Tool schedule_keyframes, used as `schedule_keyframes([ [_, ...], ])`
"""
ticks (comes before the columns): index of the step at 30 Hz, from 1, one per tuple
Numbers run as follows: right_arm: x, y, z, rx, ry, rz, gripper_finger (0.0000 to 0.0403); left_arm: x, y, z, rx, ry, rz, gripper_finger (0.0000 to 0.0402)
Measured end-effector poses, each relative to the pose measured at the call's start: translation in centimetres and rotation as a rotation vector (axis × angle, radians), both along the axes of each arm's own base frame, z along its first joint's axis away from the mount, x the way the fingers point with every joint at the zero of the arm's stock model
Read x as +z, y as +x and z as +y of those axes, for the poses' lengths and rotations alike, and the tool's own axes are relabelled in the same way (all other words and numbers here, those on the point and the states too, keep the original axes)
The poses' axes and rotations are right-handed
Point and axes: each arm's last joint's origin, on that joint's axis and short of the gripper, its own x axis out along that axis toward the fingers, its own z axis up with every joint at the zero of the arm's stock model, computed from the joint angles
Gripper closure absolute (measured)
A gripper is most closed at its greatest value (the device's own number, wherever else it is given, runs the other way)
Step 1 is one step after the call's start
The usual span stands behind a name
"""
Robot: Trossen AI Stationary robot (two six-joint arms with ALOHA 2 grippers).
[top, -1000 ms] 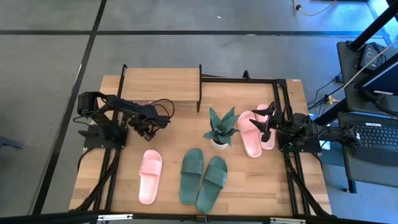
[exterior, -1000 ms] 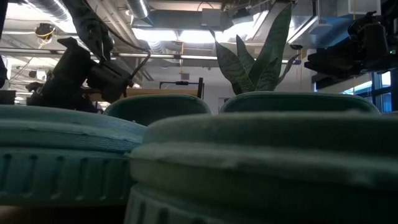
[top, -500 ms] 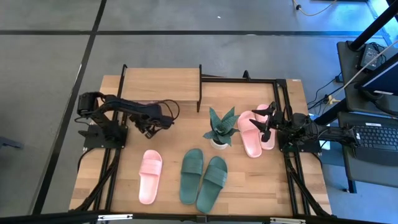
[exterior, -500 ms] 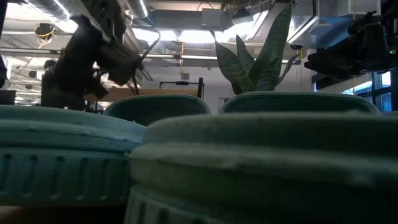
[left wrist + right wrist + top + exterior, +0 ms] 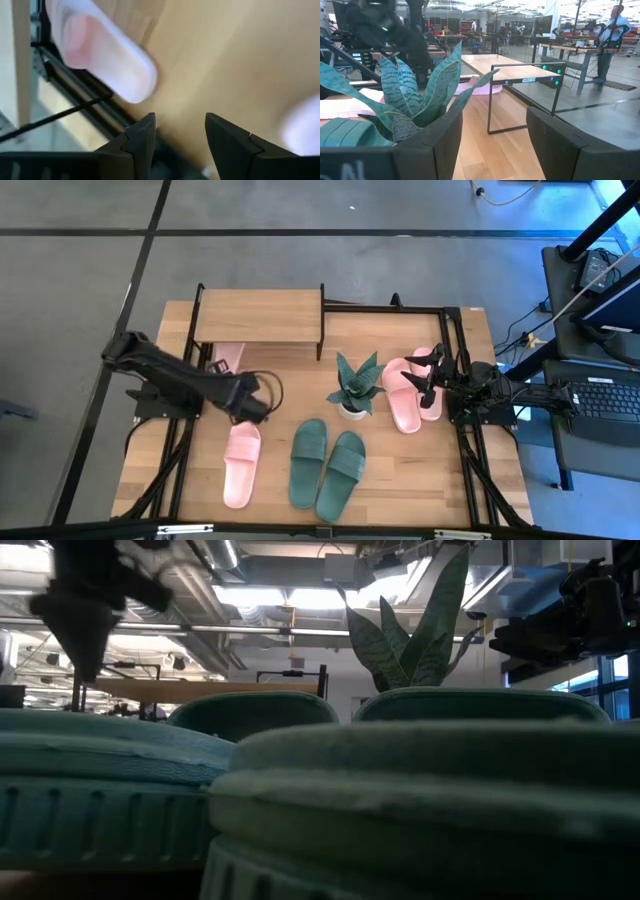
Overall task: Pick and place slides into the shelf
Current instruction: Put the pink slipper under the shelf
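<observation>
The left arm has swung away from the shelf (image 5: 259, 315) over the last second and is now reaching toward the front of the table, its left gripper (image 5: 252, 401) hanging above the toe end of the lone pale pink slide (image 5: 241, 464) that is lying on the table's left front area. In the left wrist view its two dark fingers (image 5: 141, 137) are standing apart with bare tabletop (image 5: 235, 60) showing between them and nothing held. Another pale pink slide (image 5: 229, 358) is lying partly tucked under the shelf's wooden top board, its end sticking out toward the left arm; it appears in the left wrist view as the slide beside the rack's black frame. The dark green pair (image 5: 327, 468) is sitting side by side at the front centre, filling the low view. The potted plant (image 5: 355, 385) is standing between the shelf and the second pale pink pair (image 5: 411, 393). The right gripper (image 5: 428, 370) is waiting over that pair at the table's right side, its fingers spread wide and empty.
</observation>
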Motion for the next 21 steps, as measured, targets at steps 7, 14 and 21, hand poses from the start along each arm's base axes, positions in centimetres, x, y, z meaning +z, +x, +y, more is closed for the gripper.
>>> schedule_keyframes([
  [7,0.0,0.0,0.0,0.000,-0.001,0.001,0.0182,0.7,-1.1,-5.8,-0.260,-0.131,-0.244,0.0237],
  [14,0.0,0.0,0.0,0.000,0.000,0.000,0.0182,-0.6,-1.0,-11.2,-0.461,-0.195,-0.400,0.0237],
  [21,0.0,0.0,0.0,0.001,0.024,-0.007,0.0182,-3.3,-0.5,-14.0,-0.416,-0.238,-0.385,0.0237],
])
